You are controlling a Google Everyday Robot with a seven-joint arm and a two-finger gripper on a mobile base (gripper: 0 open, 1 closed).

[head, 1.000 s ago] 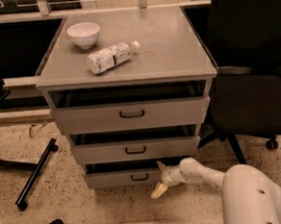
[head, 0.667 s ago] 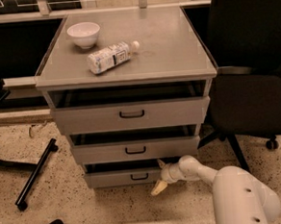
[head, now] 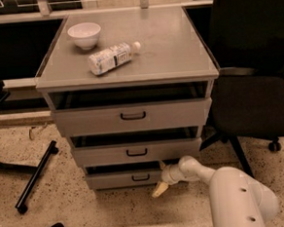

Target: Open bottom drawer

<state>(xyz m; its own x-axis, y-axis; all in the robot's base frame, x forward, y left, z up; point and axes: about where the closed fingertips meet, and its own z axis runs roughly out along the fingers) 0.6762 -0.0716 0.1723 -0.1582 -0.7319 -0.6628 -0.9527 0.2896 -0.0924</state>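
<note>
The speckled terrazzo floor carries a grey three-drawer cabinet, with a black office chair just beside it. A small white bowl and a clear plastic bottle lying on its side rest on the cabinet top.

The bottom drawer, the lowest flat grey front, sits close to the floor. Its small black bracket handle is at the centre of the front.

The white robot arm reaches in from the lower right. The gripper hangs just to the right of that handle, about level with it and apparently not on the bracket. You can tell here that the gripper is released, not clenched.

Treat the approach as incomplete:
- Bring the gripper left toward the drawer's centre until it is at the bracket.
- Grasp the bracket, then pull straight out along the drawer's travel.
- Keep the pull level. An angled pull is likely to bind the drawer or slip off the handle.
</note>
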